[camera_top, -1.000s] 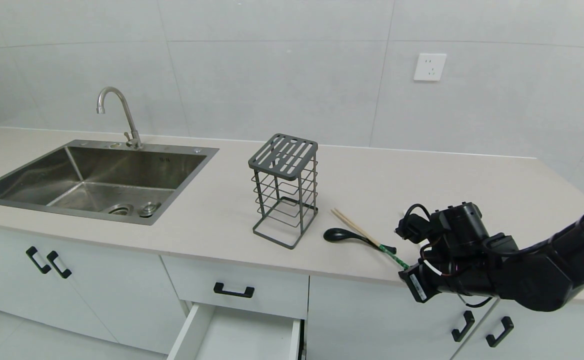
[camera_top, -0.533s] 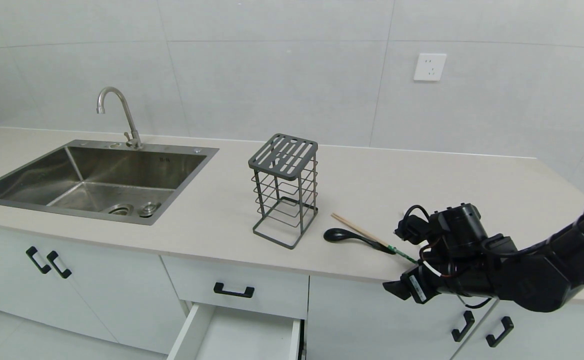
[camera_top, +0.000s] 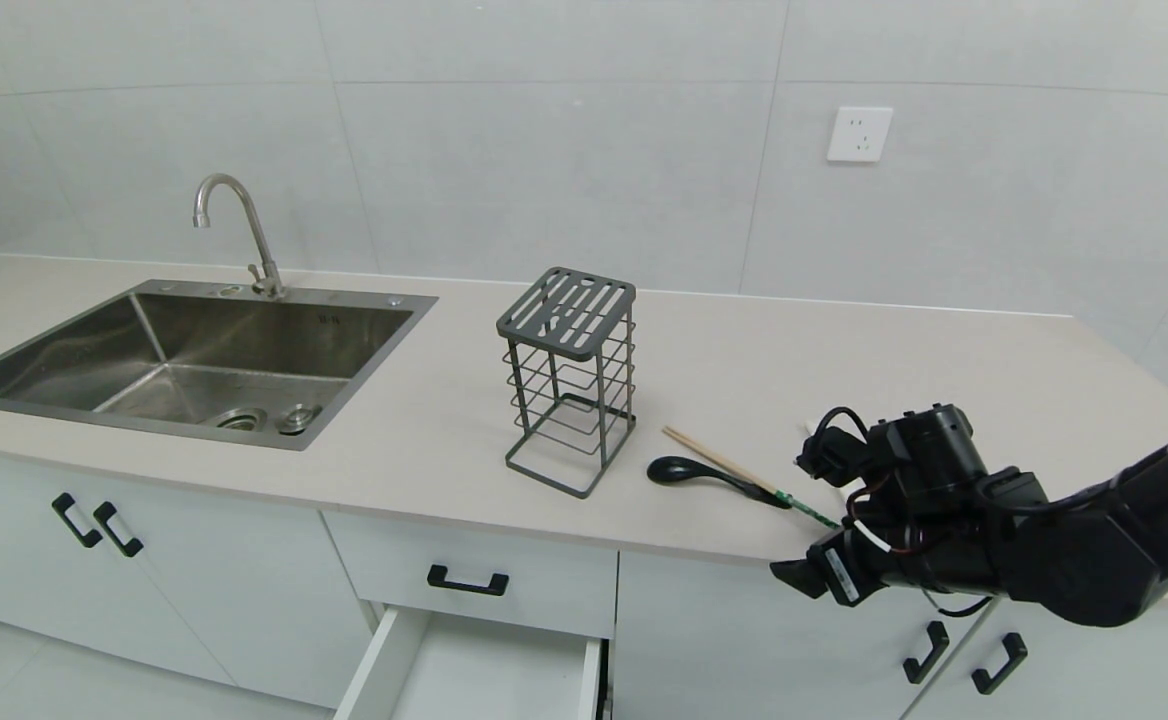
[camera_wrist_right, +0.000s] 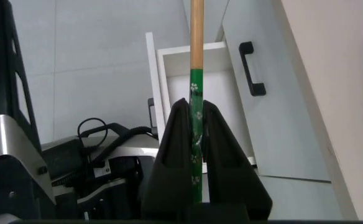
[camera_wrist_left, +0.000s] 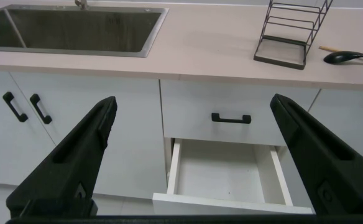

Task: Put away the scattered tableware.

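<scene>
A pale countertop runs along a tiled wall, with a steel sink set in at the left. Below the near edge, a white drawer stands open. A wire rack stands upright at centre. The left gripper is spread wide, facing the drawer. The right gripper, at the near right edge, is open around the green end of the chopsticks. They slant across the handle of a black spoon lying just right of the rack.
</scene>
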Tool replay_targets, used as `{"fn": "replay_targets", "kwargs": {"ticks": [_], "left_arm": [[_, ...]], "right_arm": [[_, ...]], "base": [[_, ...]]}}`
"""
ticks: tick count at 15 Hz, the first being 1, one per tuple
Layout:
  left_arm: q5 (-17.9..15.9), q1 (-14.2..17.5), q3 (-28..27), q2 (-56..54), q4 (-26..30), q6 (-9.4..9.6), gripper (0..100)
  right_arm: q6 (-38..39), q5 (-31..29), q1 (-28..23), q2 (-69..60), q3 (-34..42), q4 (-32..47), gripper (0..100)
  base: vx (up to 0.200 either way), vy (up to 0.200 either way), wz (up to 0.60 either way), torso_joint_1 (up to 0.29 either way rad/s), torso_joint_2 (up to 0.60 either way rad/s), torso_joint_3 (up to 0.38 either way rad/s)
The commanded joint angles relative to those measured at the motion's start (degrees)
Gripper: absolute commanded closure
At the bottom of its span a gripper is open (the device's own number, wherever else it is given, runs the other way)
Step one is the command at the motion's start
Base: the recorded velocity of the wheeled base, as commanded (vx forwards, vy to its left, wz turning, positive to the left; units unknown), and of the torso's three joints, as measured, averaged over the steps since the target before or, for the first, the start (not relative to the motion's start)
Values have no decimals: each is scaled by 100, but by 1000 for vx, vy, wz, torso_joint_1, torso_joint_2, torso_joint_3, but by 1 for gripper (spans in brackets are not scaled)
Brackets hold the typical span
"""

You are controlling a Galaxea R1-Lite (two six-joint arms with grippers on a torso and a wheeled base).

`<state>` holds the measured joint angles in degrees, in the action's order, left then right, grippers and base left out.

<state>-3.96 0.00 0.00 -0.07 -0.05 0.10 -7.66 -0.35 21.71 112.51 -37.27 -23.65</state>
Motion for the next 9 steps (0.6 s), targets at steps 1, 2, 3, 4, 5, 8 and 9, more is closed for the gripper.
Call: {"fn": "replay_targets", "kwargs": {"ticks": [1,2,3,4,5,8,9], "left_arm": [[1,0,0,7,-4,-1,0],[1,0,0,7,-4,-1,0],[1,0,0,7,-4,-1,0],[1,0,0,7,-4,-1,0],[1,0,0,7,-4,-1,0],[1,0,0,7,-4,-1,0],[1,0,0,7,-4,-1,0]], "right_arm": [[-8,18,-79,8,-220,-17,0],[-8,27,-79,78,-290,-26,0],[-8,27,-88,263,-457,-26,0],[-8,27,-88,333,-536,-26,0],[-25,27,-123,553,-782,-26,0],[-148,79,-132,746,-888,-26,0],[-148,132,-141,782,-896,-34,0]], "base": [[0,0,0,0,0,0],[0,0,0,0,0,0],[0,0,0,0,0,0],[0,0,0,0,0,0],[0,0,0,0,0,0],[0,0,0,0,0,0],[0,0,0,0,0,0]]}}
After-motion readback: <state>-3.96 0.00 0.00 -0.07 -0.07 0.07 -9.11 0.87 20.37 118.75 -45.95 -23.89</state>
